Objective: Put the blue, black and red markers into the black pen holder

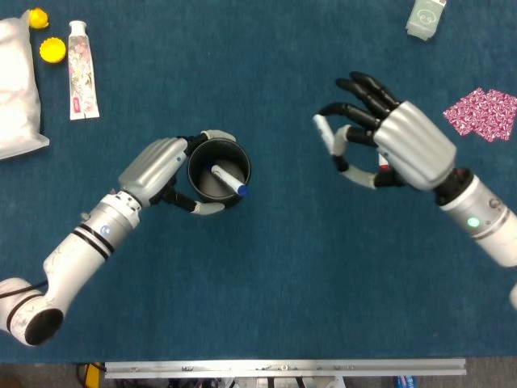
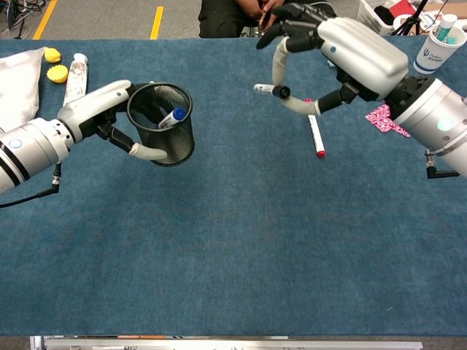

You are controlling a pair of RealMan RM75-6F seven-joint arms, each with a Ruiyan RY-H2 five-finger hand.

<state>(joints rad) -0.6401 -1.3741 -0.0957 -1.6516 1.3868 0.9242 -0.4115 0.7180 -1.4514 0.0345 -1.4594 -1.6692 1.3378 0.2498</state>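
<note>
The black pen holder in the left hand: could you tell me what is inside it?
Inside the black pen holder lies the blue marker, leaning against the wall. Its lower end and the holder's floor beneath are hidden.

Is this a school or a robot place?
Probably a robot lab or test room, not a school. Two robot arms work at a blue-covered table, a person sits behind it, and yellow floor tape and equipment clutter lie beyond.
</note>
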